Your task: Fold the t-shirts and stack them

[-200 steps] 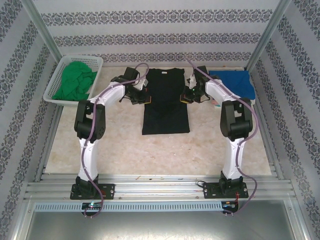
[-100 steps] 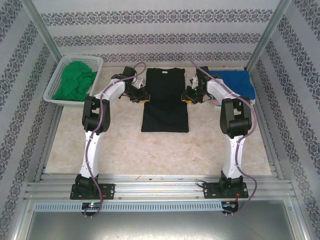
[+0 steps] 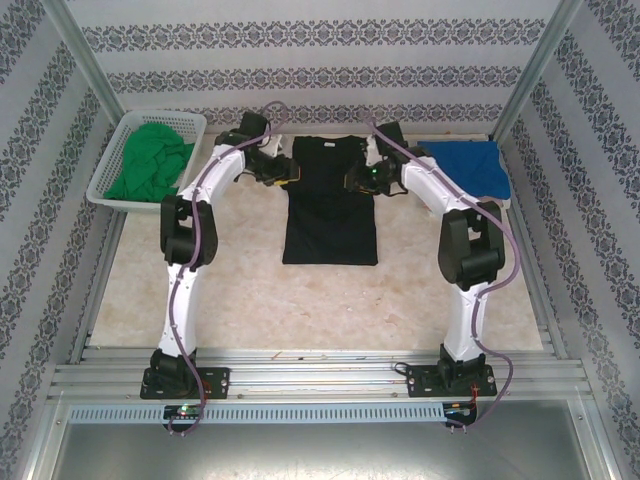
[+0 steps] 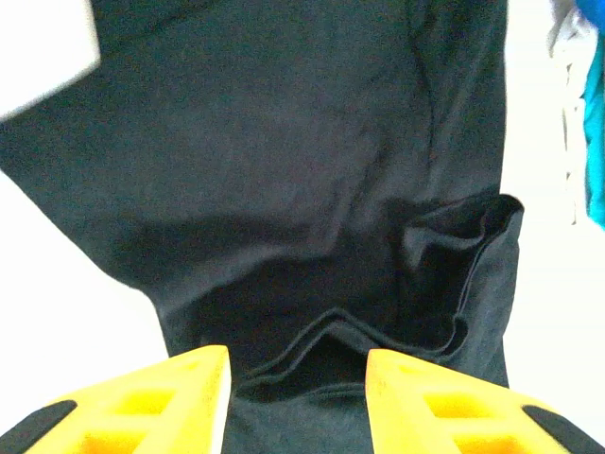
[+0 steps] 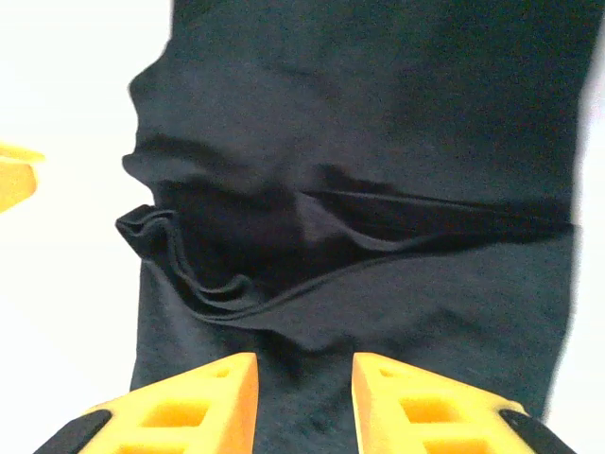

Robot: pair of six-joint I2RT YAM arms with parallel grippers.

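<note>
The black t-shirt (image 3: pixel 330 225) lies flat at mid-table with its collar toward the far wall. My left gripper (image 3: pixel 285 178) sits at its left shoulder edge and my right gripper (image 3: pixel 355 182) at its right shoulder edge. In the left wrist view the yellow fingers (image 4: pixel 161 397) of the left gripper (image 4: pixel 298 355) stand apart over a folded hem of the black cloth (image 4: pixel 284 170). The right gripper (image 5: pixel 304 359) is likewise open above rumpled black cloth (image 5: pixel 397 113). A green t-shirt (image 3: pixel 150 160) fills the basket, a blue one (image 3: pixel 470 165) lies far right, and the pink one is out of view.
The white lattice basket (image 3: pixel 105 190) stands at the far left corner. Metal frame posts and patterned walls close in the table's sides and back. Bare tabletop (image 3: pixel 330 310) stretches between the shirt and the arm bases.
Both grippers have moved toward the far wall, the right one also inward over the black shirt's shoulder. The shirt's upper edges are drawn in and bunched.
</note>
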